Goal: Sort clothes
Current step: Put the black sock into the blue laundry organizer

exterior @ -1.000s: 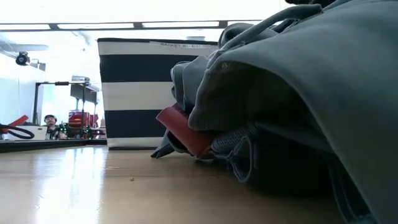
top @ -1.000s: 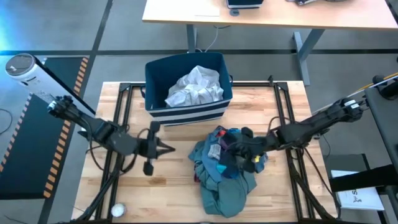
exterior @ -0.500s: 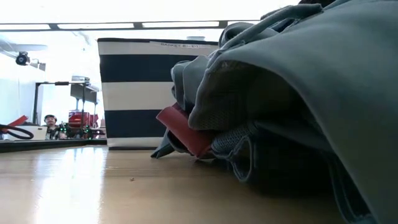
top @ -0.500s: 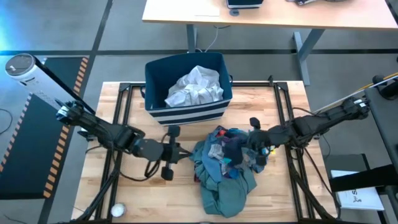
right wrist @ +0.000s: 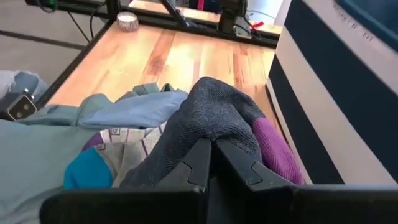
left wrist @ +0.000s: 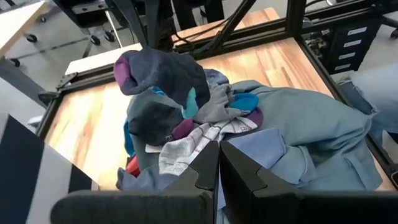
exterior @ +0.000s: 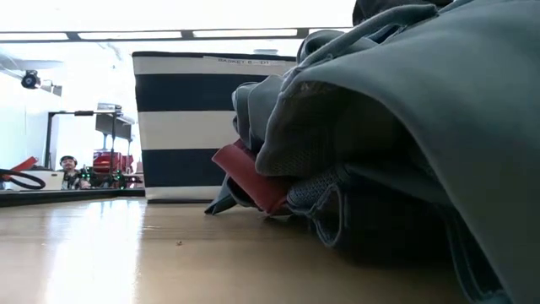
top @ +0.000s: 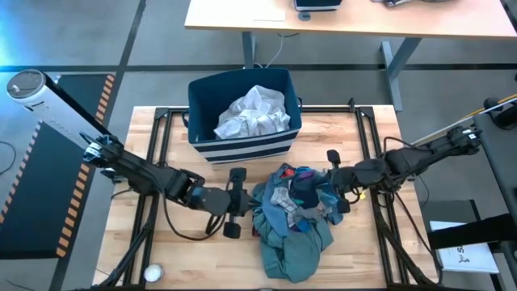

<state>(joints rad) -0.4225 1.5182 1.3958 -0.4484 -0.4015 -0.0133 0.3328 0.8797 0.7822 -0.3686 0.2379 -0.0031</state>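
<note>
Both Pincers Pressed Shut at One Heap of Clothes

One pile of clothes (top: pixel 292 212) lies on the wooden table (top: pixel 178 145), between the two arms. The left pincer (top: pixel 242 202) sits at the pile's left edge, its fingers together with nothing between them. The right pincer (top: pixel 325 191) is at the pile's right side, fingers closed on nothing; a dark charcoal sock (right wrist: pixel 208 121) with a purple toe lies on top of the heap just ahead of them. Beneath and beyond it spreads one large teal-green garment (top: pixel 295 250), along with a grey patterned piece (left wrist: pixel 186 140) and a red piece (exterior: pixel 249 177) at the pile's foot. One white garment (top: pixel 252 113) rests in the single navy striped bin (top: pixel 242 147) behind the pile.
</note>
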